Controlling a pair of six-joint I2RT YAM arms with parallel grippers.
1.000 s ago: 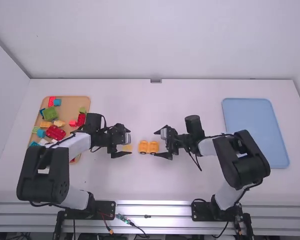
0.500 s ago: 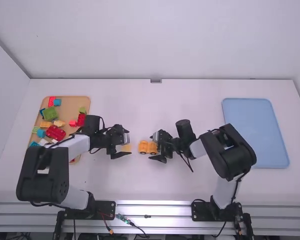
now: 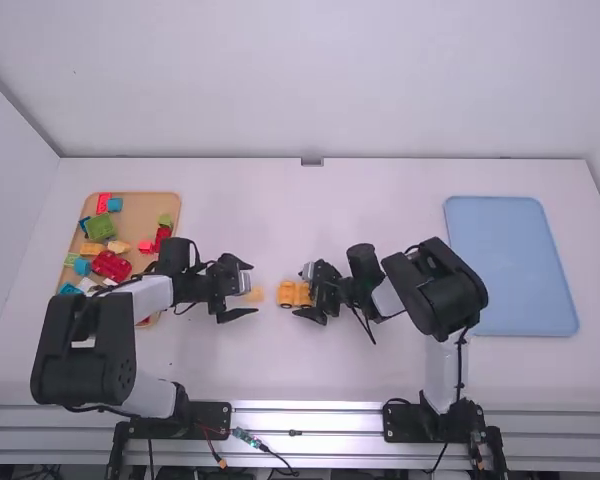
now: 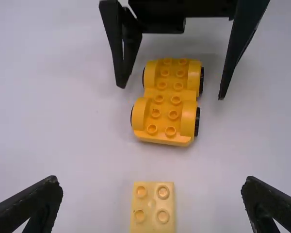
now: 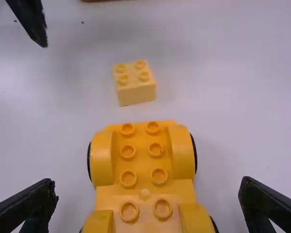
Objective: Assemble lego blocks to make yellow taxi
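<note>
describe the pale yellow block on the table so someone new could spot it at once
On the white table, find the wheeled yellow base at the right arm's fingers. The block lies apart from it, toward the left arm's fingers, studs up. It is smaller and paler than that base, with four studs and no wheels.

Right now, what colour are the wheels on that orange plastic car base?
Black wheels, clearest in the left wrist view.

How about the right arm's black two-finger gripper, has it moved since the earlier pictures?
Yes, the right gripper has moved left, away from the rectangular blue tray.
</note>
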